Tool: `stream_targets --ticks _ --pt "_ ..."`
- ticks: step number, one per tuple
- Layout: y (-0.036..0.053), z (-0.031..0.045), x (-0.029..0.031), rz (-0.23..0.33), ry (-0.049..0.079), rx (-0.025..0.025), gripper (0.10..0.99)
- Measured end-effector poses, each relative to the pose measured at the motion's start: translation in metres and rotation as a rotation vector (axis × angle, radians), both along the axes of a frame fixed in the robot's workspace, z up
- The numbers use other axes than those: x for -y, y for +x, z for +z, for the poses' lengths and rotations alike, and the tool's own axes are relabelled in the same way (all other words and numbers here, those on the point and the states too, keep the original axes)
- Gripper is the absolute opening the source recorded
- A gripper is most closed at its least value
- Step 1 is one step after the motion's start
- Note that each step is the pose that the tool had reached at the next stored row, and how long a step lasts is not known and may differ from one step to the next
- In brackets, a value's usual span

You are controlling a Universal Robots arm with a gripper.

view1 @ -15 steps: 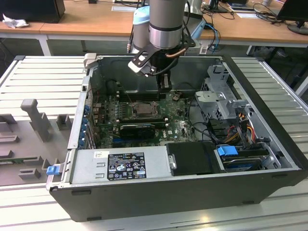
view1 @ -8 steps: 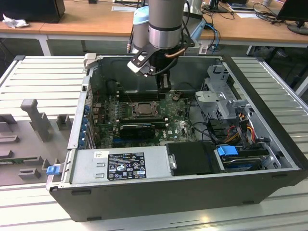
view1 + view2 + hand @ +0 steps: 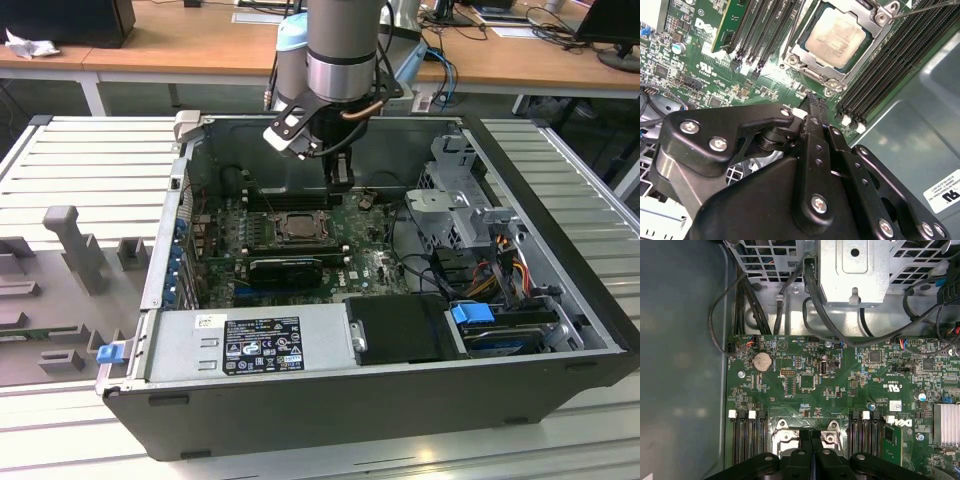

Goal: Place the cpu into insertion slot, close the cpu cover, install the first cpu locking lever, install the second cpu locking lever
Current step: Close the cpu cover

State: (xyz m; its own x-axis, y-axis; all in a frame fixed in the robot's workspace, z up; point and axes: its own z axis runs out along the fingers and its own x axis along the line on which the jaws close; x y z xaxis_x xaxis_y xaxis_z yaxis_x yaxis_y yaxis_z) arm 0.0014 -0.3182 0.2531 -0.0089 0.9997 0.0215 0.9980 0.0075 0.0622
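Note:
The cpu shows its pale silver face in the insertion slot on the green board. The cpu cover, a grey metal frame, lies flat around the chip. A thin lever rod runs past one corner of the socket. My gripper hangs over the board just beside the socket, towards the case's back wall, fingers pressed together with nothing between them. In the exterior view the gripper stands behind the socket, slightly to that view's right. In the first wrist view the gripper hides part of the socket.
Black memory slots flank the socket. A long black graphics card lies in front of it, and the power supply sits at the case's front. A metal drive cage and cables fill the exterior view's right.

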Motion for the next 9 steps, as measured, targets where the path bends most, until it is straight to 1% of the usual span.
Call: stream_targets --ticks 9 --pt "-0.0024 0.0 0.0 0.0 0.0 -0.0001 0.106"
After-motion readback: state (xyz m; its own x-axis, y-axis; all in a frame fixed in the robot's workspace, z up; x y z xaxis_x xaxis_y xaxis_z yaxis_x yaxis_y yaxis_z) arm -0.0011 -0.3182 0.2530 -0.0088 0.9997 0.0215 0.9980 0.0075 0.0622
